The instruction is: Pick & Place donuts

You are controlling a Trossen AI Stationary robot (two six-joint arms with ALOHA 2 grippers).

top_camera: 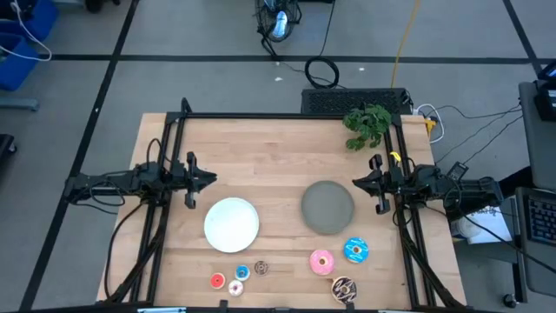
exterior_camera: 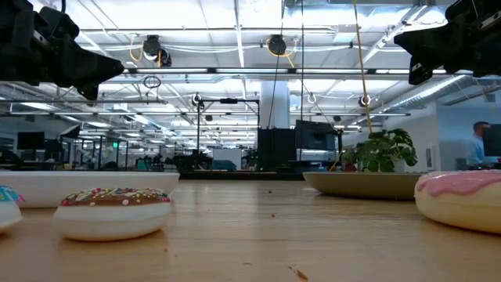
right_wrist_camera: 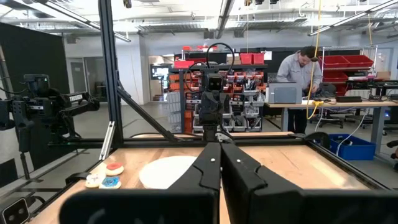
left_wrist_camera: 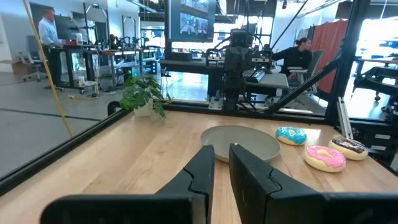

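Observation:
Seven donuts lie flat near the table's near edge. The larger pink (top_camera: 322, 262), blue (top_camera: 355, 250) and dark brown sprinkled (top_camera: 344, 289) ones are at the right. The tiny red (top_camera: 217, 281), blue (top_camera: 241, 273), brown (top_camera: 261, 268) and whitish (top_camera: 235, 288) ones are at the left. My left gripper (top_camera: 211, 180) hovers above the table at its left, beyond the white plate (top_camera: 232, 224); its fingers (left_wrist_camera: 205, 163) stand a narrow gap apart, empty. My right gripper (top_camera: 356, 184) hovers at the right, beside the grey plate (top_camera: 327, 207), shut and empty (right_wrist_camera: 219, 149).
A potted green plant (top_camera: 367, 124) stands at the far right corner. Black frame rails (top_camera: 165, 174) run along the table's left and right sides. Bare wood lies in the middle and far half. People stand at benches in the room beyond.

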